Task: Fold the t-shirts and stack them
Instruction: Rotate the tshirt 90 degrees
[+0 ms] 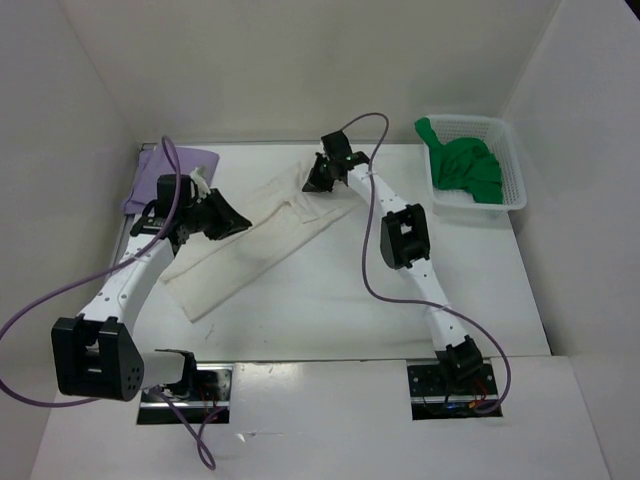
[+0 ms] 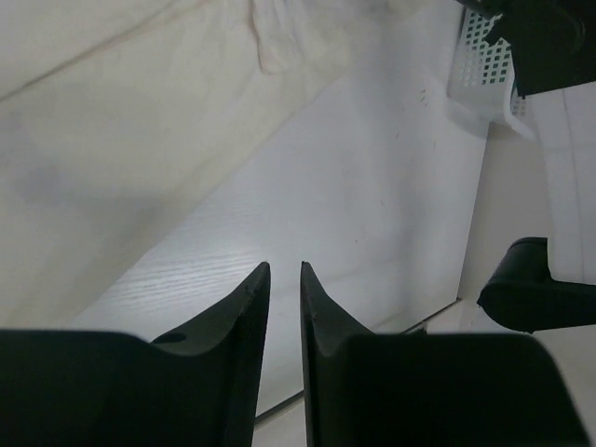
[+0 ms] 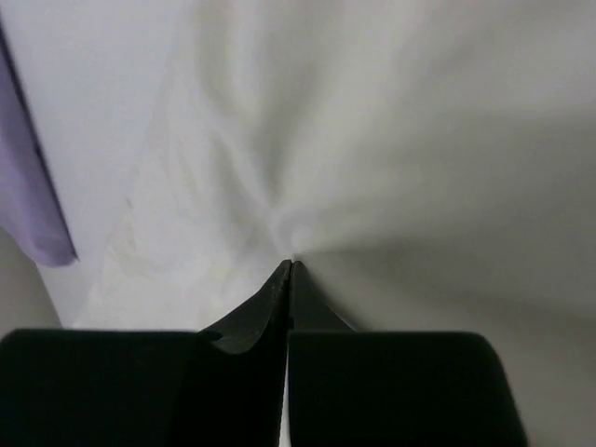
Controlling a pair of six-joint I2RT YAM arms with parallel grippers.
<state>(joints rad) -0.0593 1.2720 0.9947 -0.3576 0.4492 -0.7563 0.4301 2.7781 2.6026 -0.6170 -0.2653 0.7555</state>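
The cream white t-shirt (image 1: 250, 250) lies as a long diagonal band across the table. My right gripper (image 1: 312, 183) is at its far end and shut on the cloth. In the right wrist view, wrinkles in the cream t-shirt (image 3: 391, 140) run out from the closed tips of the right gripper (image 3: 291, 264). My left gripper (image 1: 240, 222) hovers over the band's middle. Its jaws (image 2: 284, 265) stand a narrow gap apart with nothing between them, and the cream t-shirt (image 2: 112, 140) is beyond them. The lavender t-shirt (image 1: 172, 168) lies flat at the far left. The green t-shirt (image 1: 465, 170) sits bunched in the basket.
A white mesh basket (image 1: 510, 185) stands at the far right by the wall. White walls close in the table on the left, back and right. An edge of the lavender t-shirt (image 3: 28, 186) shows left of the right gripper. The basket (image 2: 480, 65) also appears in the left wrist view.
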